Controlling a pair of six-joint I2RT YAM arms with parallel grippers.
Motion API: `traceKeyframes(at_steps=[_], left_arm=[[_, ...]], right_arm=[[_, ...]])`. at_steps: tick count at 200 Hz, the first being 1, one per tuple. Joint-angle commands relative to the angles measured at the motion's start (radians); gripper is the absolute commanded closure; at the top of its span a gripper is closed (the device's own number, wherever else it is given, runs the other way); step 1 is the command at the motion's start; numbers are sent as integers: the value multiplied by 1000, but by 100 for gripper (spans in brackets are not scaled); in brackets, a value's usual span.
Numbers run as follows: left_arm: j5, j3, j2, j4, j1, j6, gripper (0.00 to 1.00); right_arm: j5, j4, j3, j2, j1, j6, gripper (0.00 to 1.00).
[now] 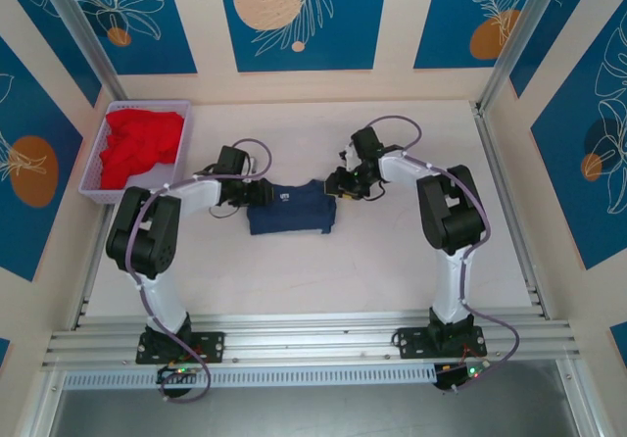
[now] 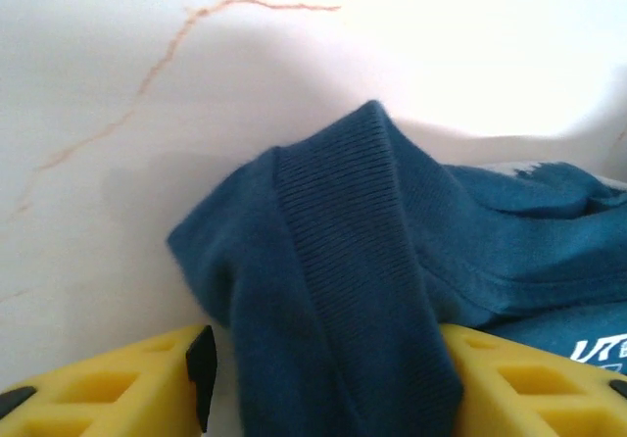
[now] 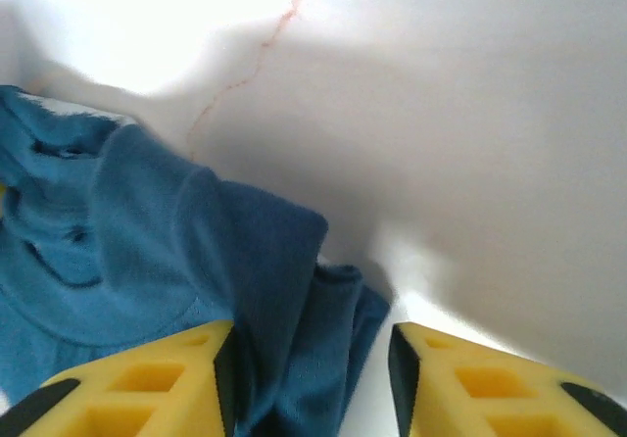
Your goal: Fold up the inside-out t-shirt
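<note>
- The navy t-shirt (image 1: 292,210) lies in a small folded bundle mid-desk (image 1: 392,261), between the two arms.
- The left pincer (image 1: 257,193) is at its left edge, jaws apart, ribbed fabric loose between them.
- The right pincer (image 1: 331,184) is at the opposite edge, jaws parted too, cloth bunched between.
- A red garment (image 1: 140,145) sits in the basket (image 1: 147,104), far left.

Lavender mesh basket (image 1: 95,153) at far left corner of white table (image 1: 323,270). Inside, crumpled red garment (image 1: 142,141), heaped toward far end. Thin orange-brown veins across table surface. Blue leaf-patterned wall panels (image 1: 294,16) with orange discs on surrounding walls. Aluminium rails (image 1: 313,342) along near table edge.
</note>
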Motion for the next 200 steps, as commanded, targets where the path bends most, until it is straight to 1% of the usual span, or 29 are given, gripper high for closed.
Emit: traceKeyframes(at_steps=[1,11,21,30,38,57,72,90,102,119,136,160,181,200], left_arm=[[-98,20,-83,-77,13,35,32],[-120,13,-108,-94,13,33,22],[-116,-3,-134,-95,12,26,17],[-85,-23,-160,-89,12,17,12],[-55,-39,-180,-79,12,0,10],[36,-87,-225,-34,5,-38,9],[138,-121,-251,9,-3,-58,10],[235,-144,-247,55,-16,-76,11],[255,-145,-221,66,-23,-79,11],[243,-143,-170,72,-25,-81,11],[218,-144,-121,77,-26,-74,12],[223,-144,-68,88,-25,-74,12],[227,-142,-87,95,-25,-72,12],[168,-120,-156,44,-24,-57,11]], right_arm=[[-11,-59,-33,-163,-27,-26,47],[-29,-59,-78,-207,-31,-12,40],[-63,-48,-127,-236,-28,15,34],[-96,-20,-172,-252,-20,51,28],[-116,5,-204,-253,-8,81,25],[-109,43,-231,-226,25,128,22],[-106,71,-234,-195,39,156,22],[-118,108,-231,-155,53,184,22],[-125,128,-221,-126,64,201,22],[-126,152,-214,-91,77,228,23],[-125,182,-217,-62,87,257,27],[-128,222,-213,-32,97,292,39],[-120,241,-197,-19,98,306,53],[-112,248,-180,-14,91,302,70]])
